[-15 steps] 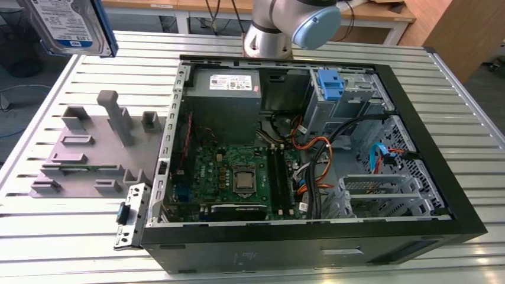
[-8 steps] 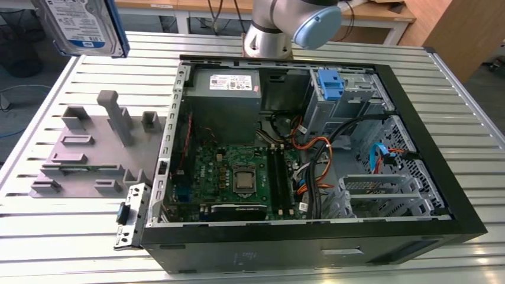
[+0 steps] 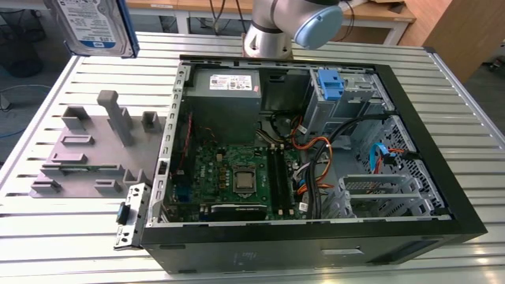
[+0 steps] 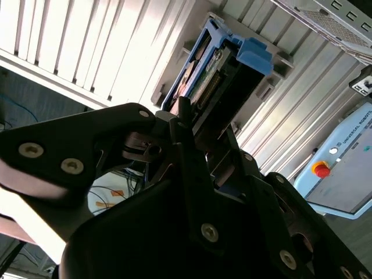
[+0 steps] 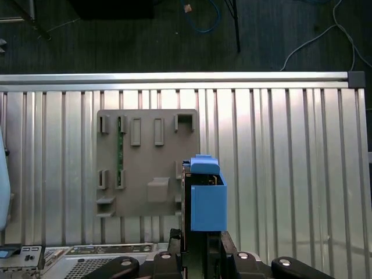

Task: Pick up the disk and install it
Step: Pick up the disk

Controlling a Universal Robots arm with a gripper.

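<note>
The disk, a silver drive with a white-and-blue label in a blue carrier, hangs high above the table at the exterior view's far left, over the back corner. In the first wrist view the disk stands edge-on, its blue carrier toward the camera, at the right edge of the grey fixture plate. My gripper is shut on the disk's end. In the second wrist view the black fingers clamp the disk from both sides.
An open computer case lies on the slatted metal table, with a blue bracket and a grey power supply at its back. The grey fixture plate lies left of it, and the arm's base stands behind.
</note>
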